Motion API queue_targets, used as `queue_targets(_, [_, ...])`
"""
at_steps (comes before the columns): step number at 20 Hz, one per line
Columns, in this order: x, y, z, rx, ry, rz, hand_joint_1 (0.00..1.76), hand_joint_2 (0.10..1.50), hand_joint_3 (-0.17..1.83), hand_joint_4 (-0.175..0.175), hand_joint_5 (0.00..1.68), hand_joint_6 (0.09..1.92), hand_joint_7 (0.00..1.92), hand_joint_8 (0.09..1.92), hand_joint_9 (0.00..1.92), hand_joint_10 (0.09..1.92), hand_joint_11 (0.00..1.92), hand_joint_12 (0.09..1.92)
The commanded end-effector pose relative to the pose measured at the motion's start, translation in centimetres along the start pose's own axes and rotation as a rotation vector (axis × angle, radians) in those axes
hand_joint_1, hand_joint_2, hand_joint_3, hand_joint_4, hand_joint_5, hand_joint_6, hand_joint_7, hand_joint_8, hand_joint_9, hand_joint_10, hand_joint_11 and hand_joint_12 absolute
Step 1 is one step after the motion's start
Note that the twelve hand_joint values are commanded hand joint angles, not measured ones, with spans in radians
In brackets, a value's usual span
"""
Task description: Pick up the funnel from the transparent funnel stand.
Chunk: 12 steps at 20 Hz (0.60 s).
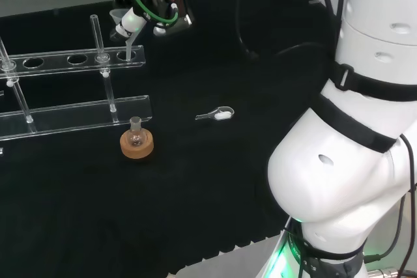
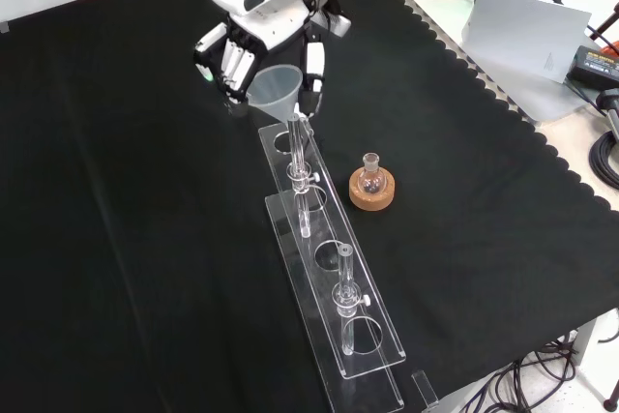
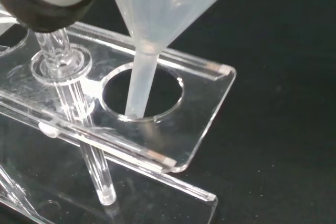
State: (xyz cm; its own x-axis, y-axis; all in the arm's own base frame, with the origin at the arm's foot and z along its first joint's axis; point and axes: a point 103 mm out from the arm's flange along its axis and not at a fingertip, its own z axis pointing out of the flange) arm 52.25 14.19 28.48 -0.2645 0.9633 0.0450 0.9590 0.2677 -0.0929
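A clear plastic funnel (image 2: pixel 274 84) hangs tilted over the end hole of the transparent funnel stand (image 2: pixel 320 222). The hand (image 2: pixel 261 41) is shut on it, with fingers on one side of the cone and the thumb on the other. In the wrist view the funnel (image 3: pixel 168 3) has its stem tip just inside that end hole, near the rim, and the stand (image 3: pixel 207 103) lies below it. In the head view the hand (image 1: pixel 146 11) holds the funnel (image 1: pixel 120 23) at the right end of the stand (image 1: pixel 55 61).
A small round flask on a cork ring (image 2: pixel 372 186) stands right of the stand in the front view, and in front of it in the head view (image 1: pixel 136 141). A white scoop (image 1: pixel 218 115) lies mid-cloth. The arm's white links (image 1: pixel 352 148) rise at the right.
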Motion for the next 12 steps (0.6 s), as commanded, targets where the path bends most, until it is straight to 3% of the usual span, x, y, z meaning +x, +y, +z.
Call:
queue_targets(1, [-0.7, -1.6, -1.7, -0.036, -0.059, -0.044, 0.90, 0.76, -0.14, -0.025, 0.61, 0.56, 0.98, 0.65, 0.90, 0.45, 0.05, 1.56])
queue_targets(8, [-1.1, -4.4, -4.8, -0.095, -0.090, -0.086, 0.90, 0.78, -0.17, -0.025, 0.61, 0.58, 0.98, 0.64, 0.90, 0.46, 0.05, 1.57])
queue_targets(12, [-2.2, -6.2, -6.2, -0.121, -0.096, -0.063, 0.90, 0.78, -0.17, -0.024, 0.61, 0.58, 0.98, 0.64, 0.90, 0.46, 0.05, 1.56])
